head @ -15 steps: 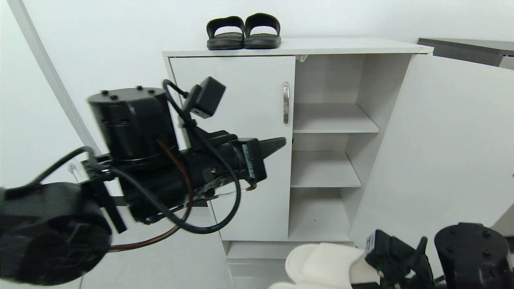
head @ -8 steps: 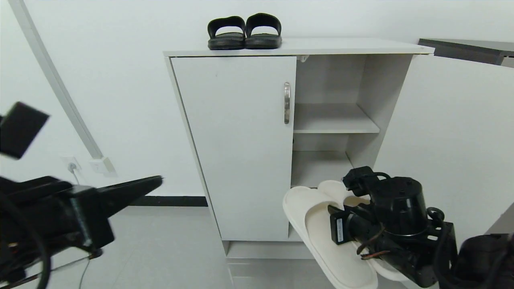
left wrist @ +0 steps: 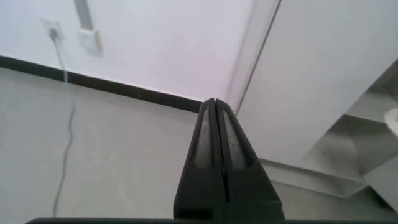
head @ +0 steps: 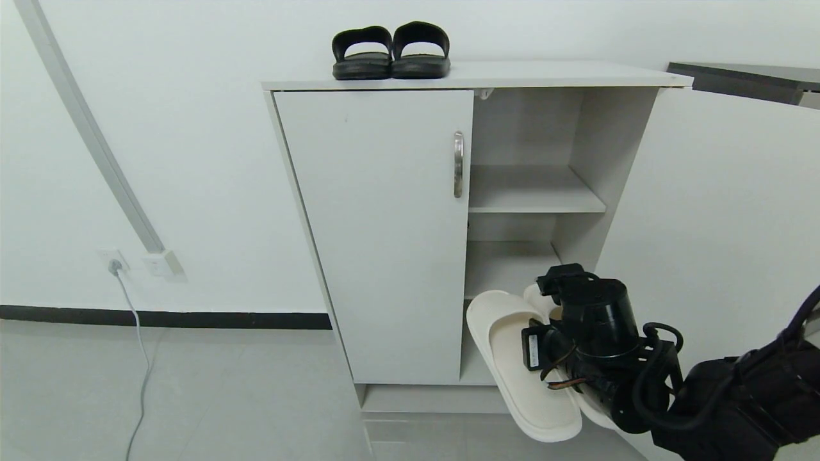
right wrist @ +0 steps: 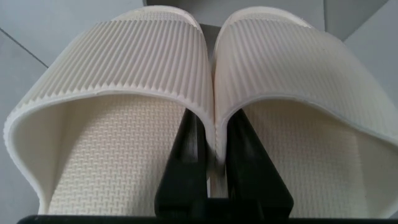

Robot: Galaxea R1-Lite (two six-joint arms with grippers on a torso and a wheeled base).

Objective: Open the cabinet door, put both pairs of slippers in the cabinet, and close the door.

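Right gripper (right wrist: pixel 210 168) was clamped on the touching inner edges of the white slippers (head: pixel 522 378), held just before the cabinet's (head: pixel 378 256) open right half. Their long axis pointed toes-first toward the lower shelves (head: pixel 512 275), so the way in probably lay straight ahead. Left gripper (left wrist: pixel 215 124), fingers together, was moving higher up and farther off.

No legible txt or nos. (checked all views).

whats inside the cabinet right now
Upper two shelves on the open right side are bare. The white slippers, clamped in the right gripper, hang at the lower opening. The left side is hidden behind its shut door.
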